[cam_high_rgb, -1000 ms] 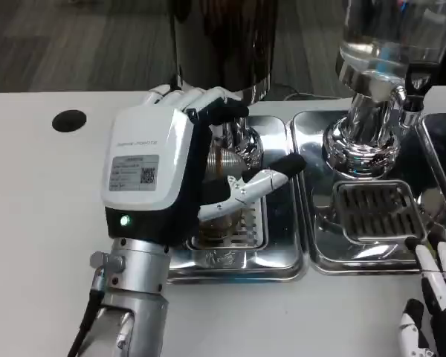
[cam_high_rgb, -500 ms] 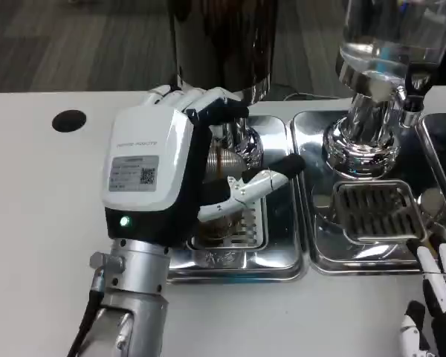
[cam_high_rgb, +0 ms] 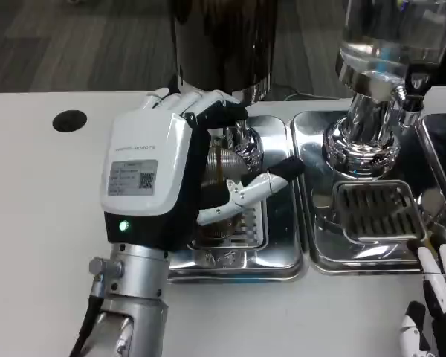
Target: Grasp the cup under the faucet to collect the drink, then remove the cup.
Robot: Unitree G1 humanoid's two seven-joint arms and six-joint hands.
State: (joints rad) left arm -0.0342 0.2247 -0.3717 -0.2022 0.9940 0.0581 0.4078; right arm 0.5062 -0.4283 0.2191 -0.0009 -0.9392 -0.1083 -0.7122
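Note:
A clear ribbed cup (cam_high_rgb: pixel 221 165) with brown drink in it stands over the drip tray (cam_high_rgb: pixel 276 249), under the chrome faucet (cam_high_rgb: pixel 236 135) of the dark dispenser (cam_high_rgb: pixel 223 44). My left hand (cam_high_rgb: pixel 152 175) is at the faucet above the cup. Its fingers (cam_high_rgb: pixel 201 104) wrap around the faucet and the thumb (cam_high_rgb: pixel 256 186) crosses in front. The hand's white back hides most of the cup. My right hand (cam_high_rgb: pixel 435 305) lies at the bottom right corner, fingers straight and apart, holding nothing.
A second dispenser with a clear tank (cam_high_rgb: pixel 372 89) stands at the right over its own chrome tray and grate (cam_high_rgb: pixel 372 212). A black round hole (cam_high_rgb: pixel 69 120) sits in the white table at the left.
My left hand has stayed in place at the faucet. The right hand has stayed still in the corner.

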